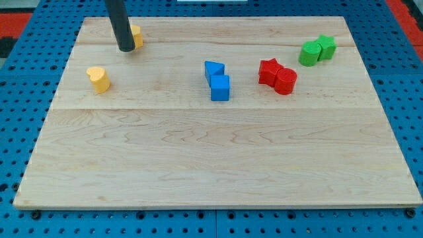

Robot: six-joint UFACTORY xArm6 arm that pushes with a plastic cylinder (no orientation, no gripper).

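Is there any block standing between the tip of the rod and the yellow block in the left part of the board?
No visible block does. My tip is at the view's top left, right beside another yellow block, partly hidden behind the rod. The yellow block on the left lies below it in the view, with only bare board between them.

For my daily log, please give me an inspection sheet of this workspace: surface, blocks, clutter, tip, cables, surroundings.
Surface: pale wooden board, flat, lying on a blue pegboard.
Blocks: two yellow, one partly hidden behind the rod, one below it; blue pair touching at centre; red star against red cylinder; green pair touching at the view's top right.
Clutter: nothing seen.
Tip: my tip is at the view's top left, beside the upper yellow block; contact cannot be told.
Cables: nothing seen.
Surroundings: red area at the top right corner.
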